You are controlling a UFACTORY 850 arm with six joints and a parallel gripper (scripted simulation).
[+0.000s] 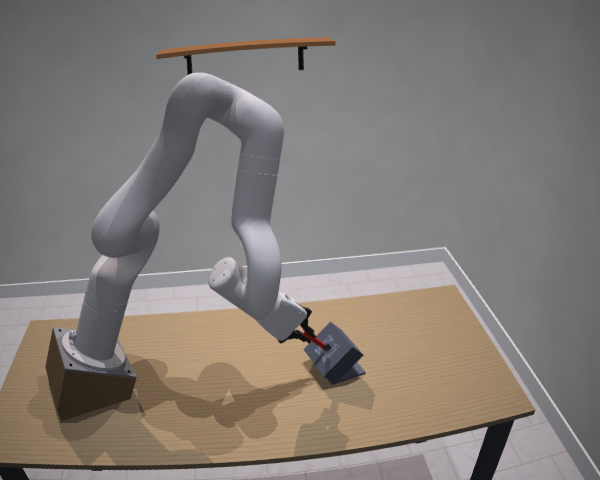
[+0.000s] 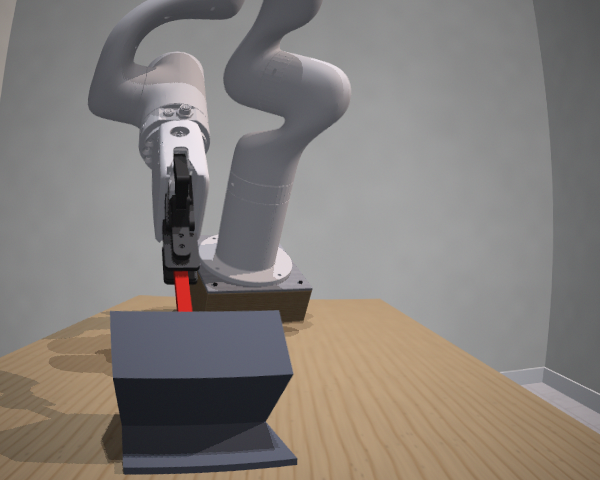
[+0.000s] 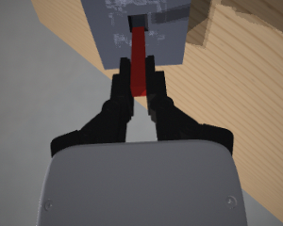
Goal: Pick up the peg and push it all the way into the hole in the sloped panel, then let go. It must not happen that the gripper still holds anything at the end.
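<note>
Red peg (image 3: 138,56), tip at the mouth of the hole (image 3: 137,22) in the sloped panel (image 3: 104,32), most of its length out in front of the face. Insertion step in hand, judged barely begun: whether the tip has entered or only touches the rim, hard to tell from the wrist view.

Left to right in the top view: arm base (image 1: 62,384) on the wooden table (image 1: 434,351), then the forearm slanting down, then the gripper (image 1: 301,335), then the peg (image 1: 316,342) bridging to the grey panel block (image 1: 341,356).

Next move, as a judgement: a straight push along the peg's own axis, square to the slope, until the fingertips near the panel; then release. Any sideways drift likely to jam the peg against the hole's edge.

Gripper (image 3: 140,85): nearly closed, clamped on the peg's rear end, dark fingers on either side. No finger contact with the panel visible.
</note>
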